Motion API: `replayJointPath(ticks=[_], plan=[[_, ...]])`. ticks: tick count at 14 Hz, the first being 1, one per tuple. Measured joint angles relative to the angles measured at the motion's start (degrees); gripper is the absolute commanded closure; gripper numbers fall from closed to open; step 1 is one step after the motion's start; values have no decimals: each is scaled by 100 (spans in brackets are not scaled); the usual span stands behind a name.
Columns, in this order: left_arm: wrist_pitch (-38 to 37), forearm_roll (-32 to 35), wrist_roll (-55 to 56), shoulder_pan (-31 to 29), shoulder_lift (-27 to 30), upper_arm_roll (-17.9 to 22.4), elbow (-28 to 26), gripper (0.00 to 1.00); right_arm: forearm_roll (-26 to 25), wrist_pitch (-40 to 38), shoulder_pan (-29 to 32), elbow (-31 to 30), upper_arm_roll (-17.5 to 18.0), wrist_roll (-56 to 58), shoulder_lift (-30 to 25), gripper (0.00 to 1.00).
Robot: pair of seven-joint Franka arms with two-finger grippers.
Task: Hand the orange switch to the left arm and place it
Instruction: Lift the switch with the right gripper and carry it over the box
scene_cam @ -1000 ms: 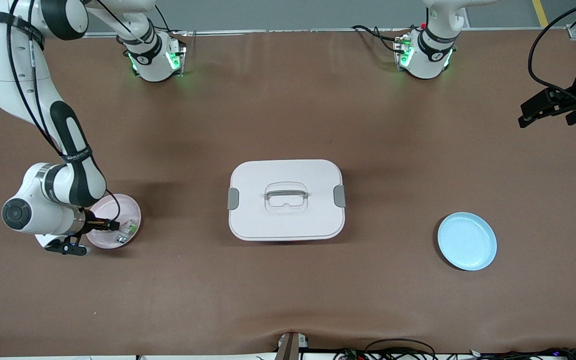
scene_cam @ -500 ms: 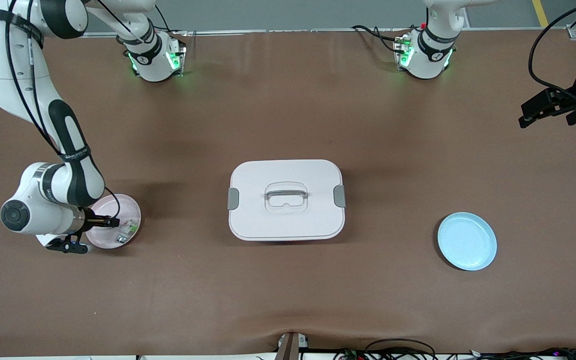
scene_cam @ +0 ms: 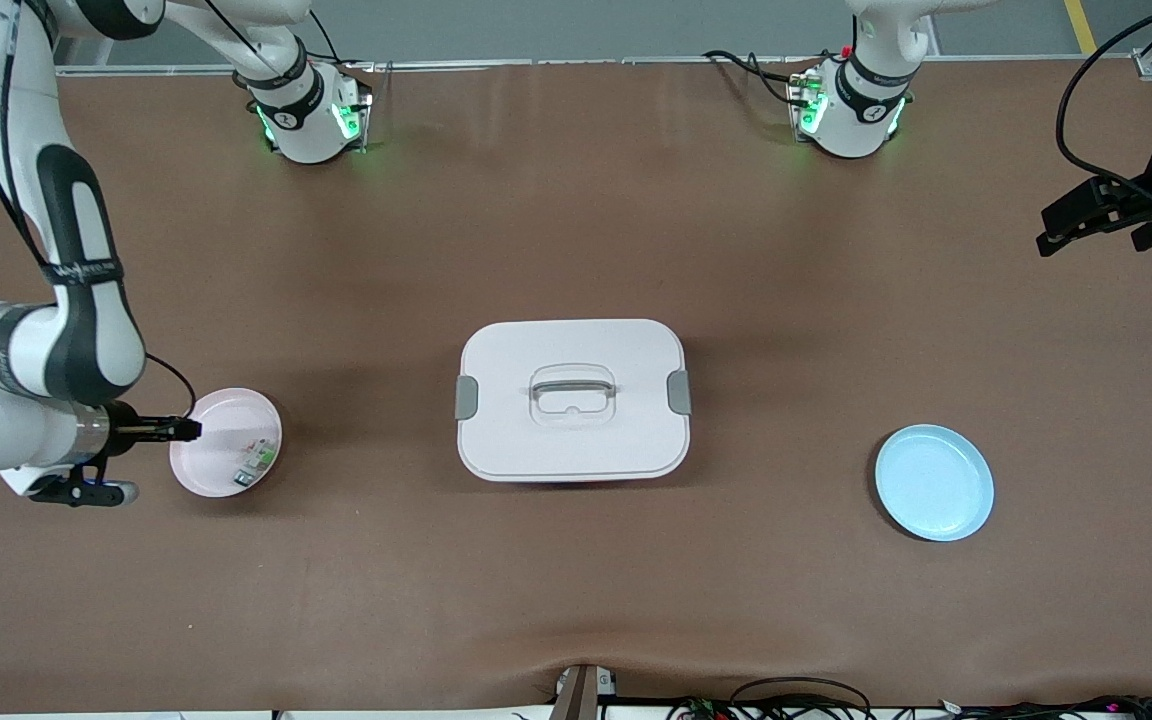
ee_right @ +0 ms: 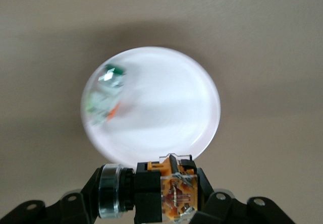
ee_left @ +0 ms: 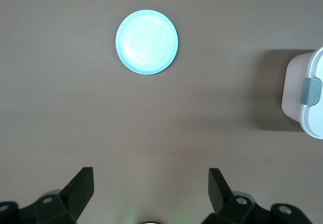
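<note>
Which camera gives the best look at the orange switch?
The right wrist view: the orange switch fills the foreground, clamped in the right gripper. The front view shows only a dark speck there; the left wrist view misses it.

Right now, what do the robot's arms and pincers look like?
Both arms are fat white tubes with black joints and black cables. The right arm has a silver wrist band. The right pincer and left pincer are black. Green lights glow on both bases.

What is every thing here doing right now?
Right gripper: shut on the orange switch, over the pink plate's edge.
Left gripper: open, holding nothing, waiting at its end of the table.
Box: lid on.
Pink plate: holds a green-and-white part.
Blue plate: nothing on it.
</note>
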State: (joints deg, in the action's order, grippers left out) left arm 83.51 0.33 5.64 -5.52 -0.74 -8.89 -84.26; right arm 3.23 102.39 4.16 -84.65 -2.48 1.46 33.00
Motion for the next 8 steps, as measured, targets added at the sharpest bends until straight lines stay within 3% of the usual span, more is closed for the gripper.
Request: replayJointPath(ticks=[3,8], plan=[[0,-11,0,2,3,-4,21,0,428,-641,-244,363,68,-695,-104,72],[0,-12,0,-4,27,-3,27,0,1596,-876,-397,471,110,-1344,-252,72]])
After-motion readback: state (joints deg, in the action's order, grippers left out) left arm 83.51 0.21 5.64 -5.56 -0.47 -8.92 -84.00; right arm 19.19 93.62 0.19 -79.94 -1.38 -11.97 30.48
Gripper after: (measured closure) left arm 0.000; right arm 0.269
